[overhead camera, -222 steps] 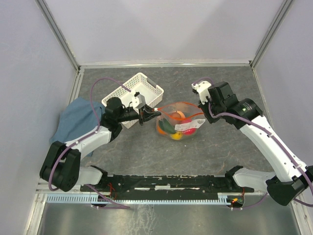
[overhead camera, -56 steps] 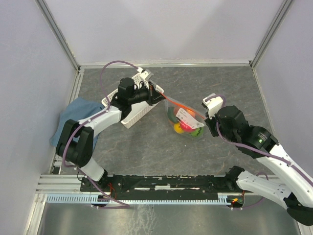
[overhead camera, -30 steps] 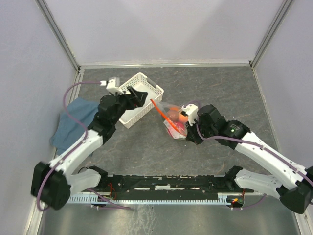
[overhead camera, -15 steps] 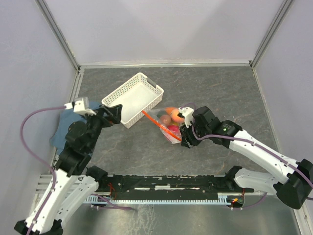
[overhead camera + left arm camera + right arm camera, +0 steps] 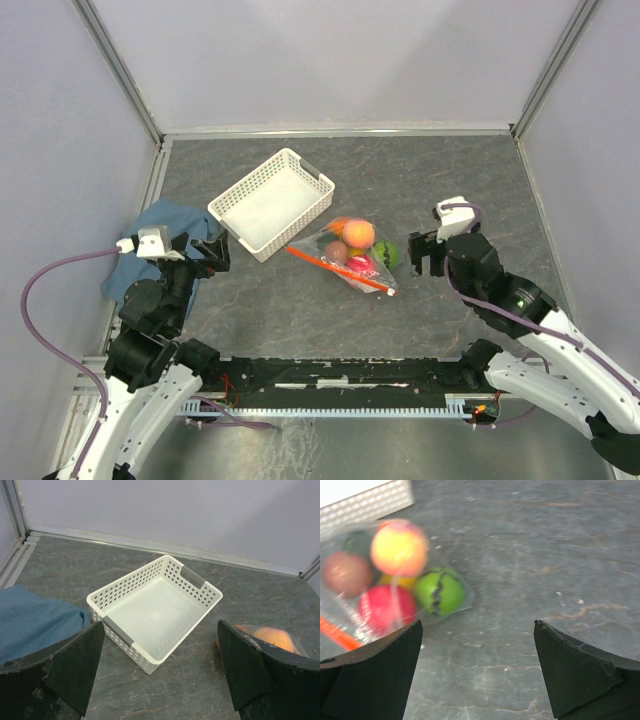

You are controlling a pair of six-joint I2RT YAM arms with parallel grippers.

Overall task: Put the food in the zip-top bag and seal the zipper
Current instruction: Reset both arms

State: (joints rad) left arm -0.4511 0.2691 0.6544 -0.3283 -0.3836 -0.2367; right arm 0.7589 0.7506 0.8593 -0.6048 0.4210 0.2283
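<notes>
No writing, label, brand, number or sign can be read in any of the three views. The zip-top bag (image 5: pixel 347 262) is small from above and blurred in the right wrist view, so fine print on its film, if any, could not be made out. The white basket (image 5: pixel 155 612), far left in the scene, is sharp and close in the left wrist view and shows no legible mark.

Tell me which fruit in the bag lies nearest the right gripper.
The green one, at the cluster's right end facing the right gripper; the peach, red one and brown one lie farther left.
</notes>
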